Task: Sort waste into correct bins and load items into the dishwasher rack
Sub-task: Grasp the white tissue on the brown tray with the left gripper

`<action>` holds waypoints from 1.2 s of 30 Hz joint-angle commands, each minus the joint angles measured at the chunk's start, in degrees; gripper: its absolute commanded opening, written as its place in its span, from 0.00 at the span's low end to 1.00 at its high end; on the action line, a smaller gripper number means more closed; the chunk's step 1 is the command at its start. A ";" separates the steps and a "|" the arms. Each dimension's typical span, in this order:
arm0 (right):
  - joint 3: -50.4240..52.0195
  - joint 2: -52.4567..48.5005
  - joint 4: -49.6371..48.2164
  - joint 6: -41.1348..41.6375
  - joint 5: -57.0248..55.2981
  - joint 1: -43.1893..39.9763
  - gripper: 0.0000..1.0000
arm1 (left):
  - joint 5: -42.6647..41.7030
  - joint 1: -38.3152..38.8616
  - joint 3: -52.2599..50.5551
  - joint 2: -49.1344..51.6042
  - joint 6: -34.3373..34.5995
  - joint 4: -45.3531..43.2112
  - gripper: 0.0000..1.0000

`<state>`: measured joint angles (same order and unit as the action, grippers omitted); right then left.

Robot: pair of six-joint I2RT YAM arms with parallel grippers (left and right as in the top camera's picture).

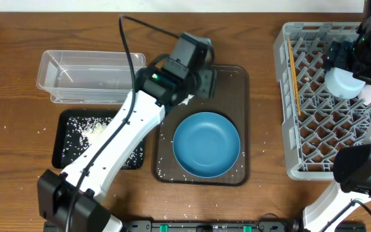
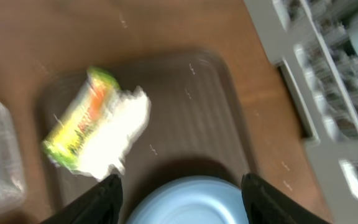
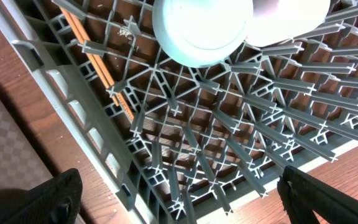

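Note:
The yellow-green snack wrapper (image 2: 73, 127) and the crumpled white tissue (image 2: 122, 127) lie together on the brown serving tray (image 2: 191, 106). My left gripper (image 2: 180, 179) hovers above them, open, with nothing between its fingers. The blue plate (image 1: 206, 145) sits on the same tray nearer the front. Rice (image 1: 85, 132) lies in the black tray (image 1: 64, 158), with the clear tub (image 1: 89, 77) behind it. My right gripper (image 3: 182, 186) stands open over the dishwasher rack (image 3: 185, 130). The rack holds the chopsticks (image 3: 98, 68), a light blue bowl (image 3: 201, 28) and a white cup (image 3: 291, 12).
Stray rice grains dot the brown tray (image 1: 234, 87) and the wooden table (image 1: 18, 129). The rack's tall grey wall (image 1: 282, 96) stands just right of the brown tray. The left arm (image 1: 118, 138) crosses above the black tray.

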<state>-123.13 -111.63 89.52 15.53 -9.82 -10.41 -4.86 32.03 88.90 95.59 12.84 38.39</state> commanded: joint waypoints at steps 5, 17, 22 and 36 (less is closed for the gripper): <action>0.13 -0.02 0.07 0.72 0.00 -0.07 0.99 | 14.86 0.00 0.42 8.79 -10.73 -6.99 0.65; 0.13 -0.02 0.07 0.72 0.00 -0.07 0.99 | 16.52 -0.26 0.42 21.75 -10.67 -10.25 0.61; 0.13 -0.02 0.07 0.74 0.00 -0.07 0.99 | 16.52 -0.26 0.42 23.56 -9.94 -7.06 0.61; 0.13 -0.02 0.07 0.74 0.00 -0.07 0.99 | 15.85 -0.26 -3.61 24.02 -7.61 -5.75 0.55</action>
<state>-123.13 -111.63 89.52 15.53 -9.82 -10.41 10.70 31.97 86.50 118.80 4.47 33.10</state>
